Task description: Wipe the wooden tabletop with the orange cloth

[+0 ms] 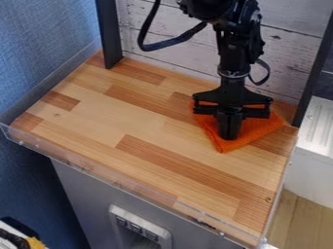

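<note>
Risks, judged, left to right:
- Cable (pixel 172 44), black, looped off the arm in the upper middle of the frame: slack enough to catch on the arm's own joints during a wide turn.
- Orange cloth (pixel 252 134), left portion: thin and pliant; a sideways drag under the gripper (pixel 229 135) could bunch or fold it.
- Cloth, middle portion: the gripper stands low over it; too much downward pressure could pin the fabric to the worktop (pixel 146 124), while too shallow a pinch could let it slip free or lift a single fold.
- Cloth, right corner: close to the foot of the dark right-hand post (pixel 314 68); a swing that way could knock the gripper against the post or snag fabric on it.

Position of the cloth, left to right:
- Left corner: right of centre in the frame, beside and partly behind the gripper's wide crosspiece.
- Middle: directly at and beneath the gripper's lower end, which hides part of it; one pointed corner shows just below, towards the bottom of the frame.
- Right part: spread out past the gripper towards the post, lying on the worktop.

Gripper, state: upright, pointing down; nearly closed, low at the fabric. Contact with the cloth: likely, unconfirmed.
</note>
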`<state>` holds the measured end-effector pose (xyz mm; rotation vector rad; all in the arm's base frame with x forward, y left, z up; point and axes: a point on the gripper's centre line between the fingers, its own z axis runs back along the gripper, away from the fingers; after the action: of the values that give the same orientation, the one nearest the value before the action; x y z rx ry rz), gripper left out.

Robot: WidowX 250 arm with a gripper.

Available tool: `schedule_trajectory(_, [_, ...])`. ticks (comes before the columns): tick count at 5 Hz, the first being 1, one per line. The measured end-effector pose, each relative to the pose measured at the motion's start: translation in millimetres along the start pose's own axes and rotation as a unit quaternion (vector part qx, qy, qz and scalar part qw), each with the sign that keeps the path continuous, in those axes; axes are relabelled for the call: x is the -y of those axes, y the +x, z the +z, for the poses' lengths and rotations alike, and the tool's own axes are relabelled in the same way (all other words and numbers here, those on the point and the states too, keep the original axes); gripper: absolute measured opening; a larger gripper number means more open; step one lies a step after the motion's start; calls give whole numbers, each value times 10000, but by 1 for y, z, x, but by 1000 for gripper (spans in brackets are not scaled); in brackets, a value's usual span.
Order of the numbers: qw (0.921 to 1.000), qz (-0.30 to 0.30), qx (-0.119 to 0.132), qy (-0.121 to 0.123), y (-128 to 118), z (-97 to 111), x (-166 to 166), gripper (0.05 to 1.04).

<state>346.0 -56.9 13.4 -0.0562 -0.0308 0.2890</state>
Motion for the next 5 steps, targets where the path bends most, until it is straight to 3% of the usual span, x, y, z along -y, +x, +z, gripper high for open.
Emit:
schedule_trajectory(2, [9952, -963, 67, 183, -10, 0, -9, 63])
schedule_trajectory(5, [9881, -1472, -163, 404, -42, 5, -28, 63])
